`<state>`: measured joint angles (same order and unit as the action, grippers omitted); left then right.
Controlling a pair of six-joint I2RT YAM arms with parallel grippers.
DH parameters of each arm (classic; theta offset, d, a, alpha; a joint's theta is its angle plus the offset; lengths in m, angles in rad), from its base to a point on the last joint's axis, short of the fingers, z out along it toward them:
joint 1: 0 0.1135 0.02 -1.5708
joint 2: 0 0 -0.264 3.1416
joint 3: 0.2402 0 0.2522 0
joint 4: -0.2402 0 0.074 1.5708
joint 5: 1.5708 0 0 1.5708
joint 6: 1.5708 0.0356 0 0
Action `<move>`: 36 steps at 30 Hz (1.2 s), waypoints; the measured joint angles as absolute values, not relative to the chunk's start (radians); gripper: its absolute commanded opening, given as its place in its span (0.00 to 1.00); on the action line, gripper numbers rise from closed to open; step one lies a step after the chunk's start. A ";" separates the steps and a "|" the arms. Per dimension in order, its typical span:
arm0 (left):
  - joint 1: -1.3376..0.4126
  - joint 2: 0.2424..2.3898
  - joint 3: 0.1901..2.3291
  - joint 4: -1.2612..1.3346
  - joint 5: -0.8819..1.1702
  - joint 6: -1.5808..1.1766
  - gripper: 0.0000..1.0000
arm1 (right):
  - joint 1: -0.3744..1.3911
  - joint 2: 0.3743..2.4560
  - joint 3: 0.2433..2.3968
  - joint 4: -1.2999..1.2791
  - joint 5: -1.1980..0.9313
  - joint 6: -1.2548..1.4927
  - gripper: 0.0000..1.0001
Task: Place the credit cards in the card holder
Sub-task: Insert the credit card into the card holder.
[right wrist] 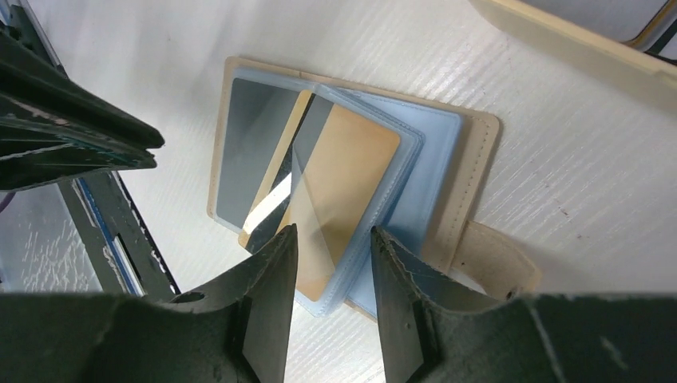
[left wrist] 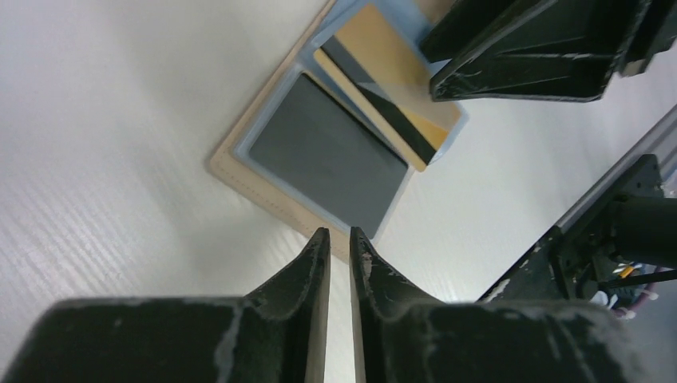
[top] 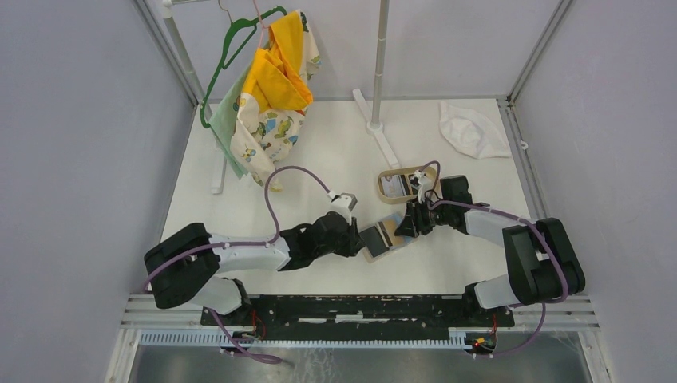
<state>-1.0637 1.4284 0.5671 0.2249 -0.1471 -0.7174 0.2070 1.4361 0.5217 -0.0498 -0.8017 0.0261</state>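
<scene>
Card holder [right wrist: 471,152] lay open on the counter [right wrist: 559,120] between the arms, gold card [right wrist: 343,175] skewed, partly under its clear sleeve. Right gripper [right wrist: 333,231] jaws were released, straddling the card's end. Left gripper [left wrist: 339,235] jaws were a slit apart, empty. Step needed the right steadying the holder and the left squaring the card before sliding it home.

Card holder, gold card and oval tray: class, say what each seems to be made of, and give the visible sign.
Card holder: tan leather or leather-look cover, matte, with stitching along the edge. Its sleeves look like soft, clear bluish plastic, glossy with glare. Gold card: stiff plastic, smooth, with a dark stripe. Tray: cream rim, matte, perhaps plastic or wood; the look leaves it open.
</scene>
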 measured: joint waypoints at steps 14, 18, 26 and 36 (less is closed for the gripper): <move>-1.071 1.678 0.846 0.176 -0.109 -0.701 0.03 | 0.179 1.387 0.538 -0.086 -0.755 -0.041 0.51; -1.071 1.740 0.879 0.147 -0.110 -0.691 0.02 | 0.175 1.383 0.542 -0.092 -0.782 -0.061 0.50; -1.067 1.792 0.918 0.126 -0.130 -0.688 0.02 | 0.175 1.453 0.554 -0.109 -0.825 -0.077 0.50; -1.056 1.823 0.937 0.139 -0.129 -0.688 0.02 | 0.175 1.460 0.563 -0.120 -0.802 -0.080 0.52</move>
